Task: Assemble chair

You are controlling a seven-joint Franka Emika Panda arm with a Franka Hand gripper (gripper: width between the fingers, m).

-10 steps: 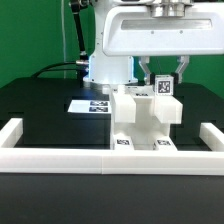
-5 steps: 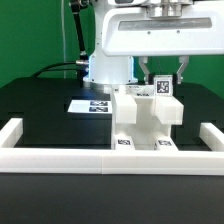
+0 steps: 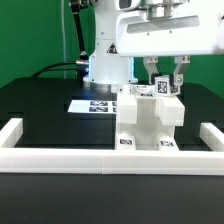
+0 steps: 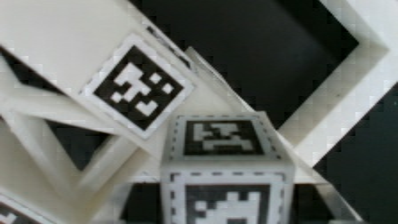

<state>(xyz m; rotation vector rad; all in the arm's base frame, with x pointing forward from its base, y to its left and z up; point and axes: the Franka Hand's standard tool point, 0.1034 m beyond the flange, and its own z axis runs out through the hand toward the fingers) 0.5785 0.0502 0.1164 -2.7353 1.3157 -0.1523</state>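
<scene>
Shifted toward the exterior view's right, the two-finger gripper (image 3: 166,78) is clamped on a matte white plastic post (image 3: 163,91) tagged black-and-white.

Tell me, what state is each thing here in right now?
End effector: shut on the tagged chair piece, holding it at the top of the chair.
Chair: partly assembled, lying on its front by the border frame.
Marker board: lying flat, untouched.
</scene>
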